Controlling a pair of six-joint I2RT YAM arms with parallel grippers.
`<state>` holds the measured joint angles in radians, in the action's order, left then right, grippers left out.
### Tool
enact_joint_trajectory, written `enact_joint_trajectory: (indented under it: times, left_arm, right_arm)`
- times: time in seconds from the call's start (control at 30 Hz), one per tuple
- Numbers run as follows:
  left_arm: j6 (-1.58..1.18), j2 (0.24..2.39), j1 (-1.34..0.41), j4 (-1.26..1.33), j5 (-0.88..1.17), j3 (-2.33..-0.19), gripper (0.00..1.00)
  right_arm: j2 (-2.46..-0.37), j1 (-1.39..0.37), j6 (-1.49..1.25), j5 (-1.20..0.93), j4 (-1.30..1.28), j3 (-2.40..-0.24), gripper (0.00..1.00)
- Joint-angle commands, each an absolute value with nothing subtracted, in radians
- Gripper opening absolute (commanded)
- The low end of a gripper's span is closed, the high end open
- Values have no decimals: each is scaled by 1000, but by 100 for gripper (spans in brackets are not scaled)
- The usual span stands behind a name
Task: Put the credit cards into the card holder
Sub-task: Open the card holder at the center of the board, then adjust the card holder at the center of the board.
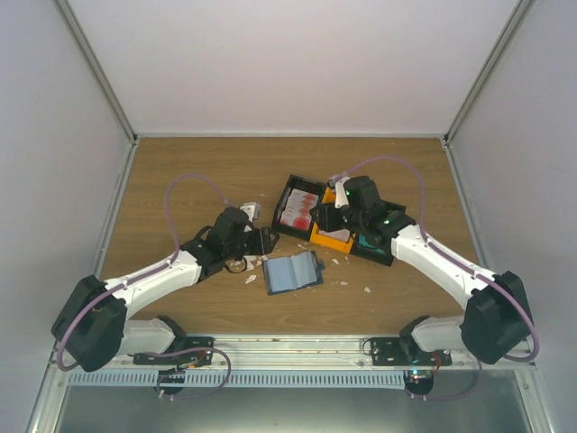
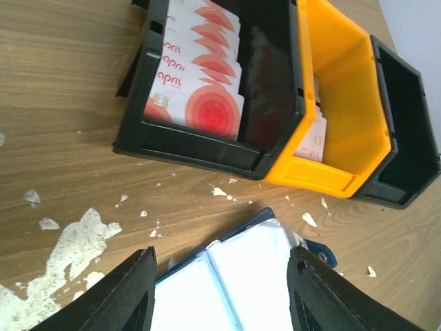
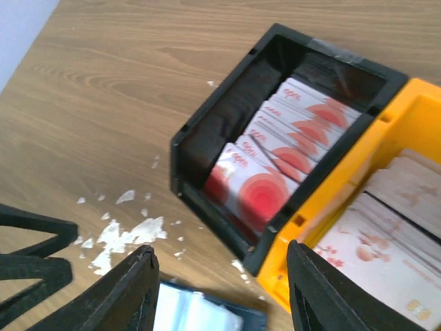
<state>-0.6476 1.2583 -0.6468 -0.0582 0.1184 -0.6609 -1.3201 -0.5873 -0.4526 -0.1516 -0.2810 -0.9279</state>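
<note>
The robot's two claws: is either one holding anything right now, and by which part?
Nothing is held. The left gripper and the right gripper both stand open and empty; the card holder lies flat, ungripped.

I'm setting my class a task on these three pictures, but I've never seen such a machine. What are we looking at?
Two white robot arms are bolted at the near edge of a wooden table. The wide picture looks down from above and behind them. The other two come from a camera on each wrist, so the black prongs at the bottom belong to that arm. On the table lie an open blue card holder, a black tray of red-and-white credit cards, an orange tray beside it, and white scraps. The left hand and right hand are both open, holding nothing.
</note>
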Motion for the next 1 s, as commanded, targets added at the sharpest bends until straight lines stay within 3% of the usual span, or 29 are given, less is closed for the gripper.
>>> enact_joint_trajectory:
  times: [0.0,0.23,0.37,0.63,0.97]
  left_arm:
    - [-649,1262,-628,-45,129,-644,53]
    - [-669,1327,-627,-56,373,-605,38]
    - [-727,1347,-627,-49,413,-553,35]
    - [-778,1448,-627,53,508,-499,33]
    - [-667,1477,-620,-250,203,-612,29]
  right_arm:
    - [-1345,-532,-339,-149,-374,-948,54]
    - [-1346,-522,-310,-297,-356,-918,51]
    - [-1335,-530,-339,-452,-318,-857,48]
    - [-1368,-532,-397,-419,-326,-845,48]
    - [-1387,-524,-465,-182,-380,-907,48]
